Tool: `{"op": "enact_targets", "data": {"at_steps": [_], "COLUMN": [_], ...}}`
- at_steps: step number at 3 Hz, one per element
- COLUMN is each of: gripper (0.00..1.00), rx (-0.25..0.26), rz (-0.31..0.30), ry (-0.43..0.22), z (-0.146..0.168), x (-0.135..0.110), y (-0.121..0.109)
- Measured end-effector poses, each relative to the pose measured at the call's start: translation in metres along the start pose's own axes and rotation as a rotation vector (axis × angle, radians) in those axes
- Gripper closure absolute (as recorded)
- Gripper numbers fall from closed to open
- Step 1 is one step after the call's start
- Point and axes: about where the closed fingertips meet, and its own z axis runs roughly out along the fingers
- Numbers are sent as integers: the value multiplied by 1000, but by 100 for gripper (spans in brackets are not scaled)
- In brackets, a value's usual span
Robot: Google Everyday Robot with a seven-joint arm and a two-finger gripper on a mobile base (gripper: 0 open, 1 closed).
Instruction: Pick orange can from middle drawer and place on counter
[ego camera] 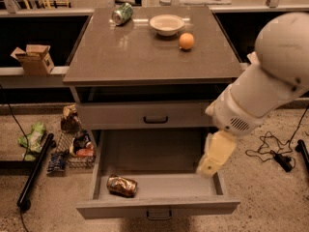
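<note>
The orange can [121, 185] lies on its side, dented and shiny, in the front left corner of the open middle drawer [159, 208]. The drawer is pulled out far from the grey cabinet. My arm reaches in from the right, and the gripper [208, 166] hangs pointing down over the drawer's right side, well to the right of the can and apart from it. The counter [145, 57] is the glossy grey-brown top of the cabinet above.
On the counter stand a green-and-silver can [122, 13] lying at the back left, a white bowl [166, 24] and a round orange fruit [186, 41]. A shut drawer with a black handle [155, 120] sits above. Clutter and a wire basket [72, 149] are on the floor at left; cables [273, 151] at right.
</note>
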Motion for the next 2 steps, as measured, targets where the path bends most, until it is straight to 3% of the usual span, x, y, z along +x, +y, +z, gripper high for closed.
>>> {"op": "enact_targets", "data": {"at_steps": [1,2], "gripper": [0,0], "rx": [-106,-107], "rz": [32,32], "ry": [-79,-78], "z": [66,69], "x": [-14,-14], "y": [24,24]}}
